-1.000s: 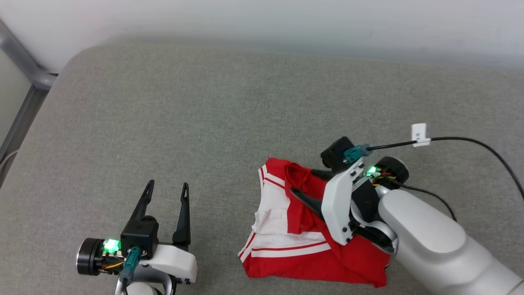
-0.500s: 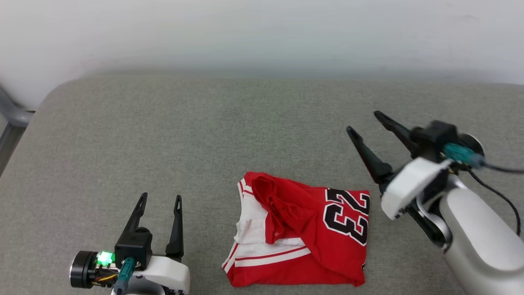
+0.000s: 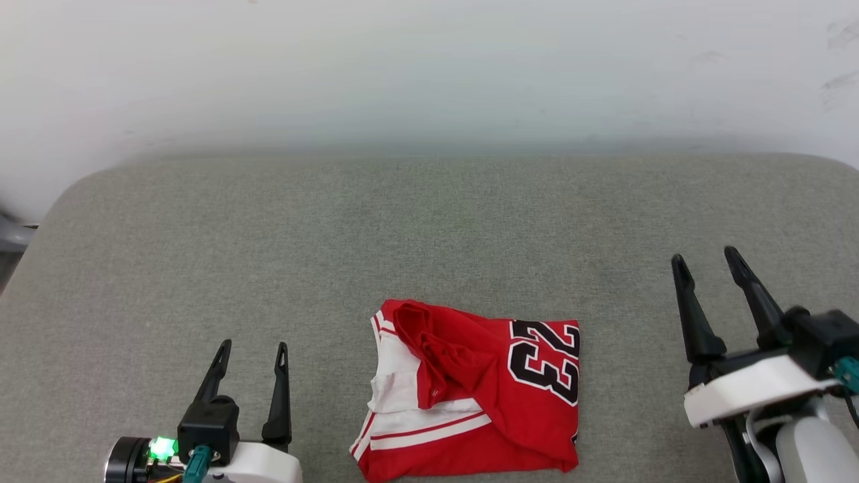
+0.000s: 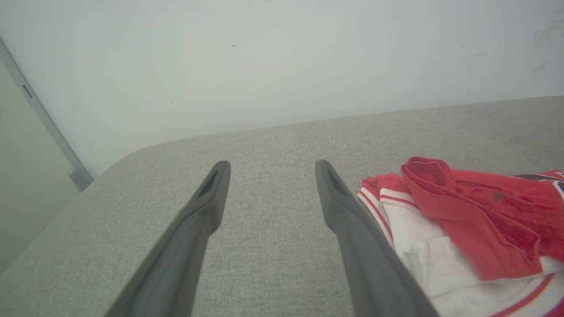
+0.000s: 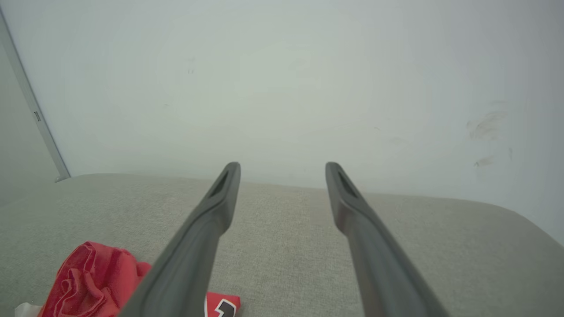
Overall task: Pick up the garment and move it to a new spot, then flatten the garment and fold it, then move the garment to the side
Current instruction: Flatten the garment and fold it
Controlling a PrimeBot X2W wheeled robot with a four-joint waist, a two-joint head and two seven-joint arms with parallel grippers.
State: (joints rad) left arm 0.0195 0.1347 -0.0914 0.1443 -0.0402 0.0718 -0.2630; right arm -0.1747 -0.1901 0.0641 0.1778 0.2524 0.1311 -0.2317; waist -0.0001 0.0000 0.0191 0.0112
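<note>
One folded red garment (image 3: 500,402), white sleeve and "23" uppermost, between left pincer (image 3: 255,345) and right pincer (image 3: 703,255), both spread, empty.

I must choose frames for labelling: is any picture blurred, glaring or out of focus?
Head view: sharp, soft even light, no glare; the 23 on the garment reads clearly. Left wrist view: the left gripper looks soft near the lens; the garment beyond is clearer. Right wrist view: the right gripper is equally soft low down.

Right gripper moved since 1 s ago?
Yes: the right gripper, then over the garment, now hangs open beyond its right edge, apart from it.
</note>
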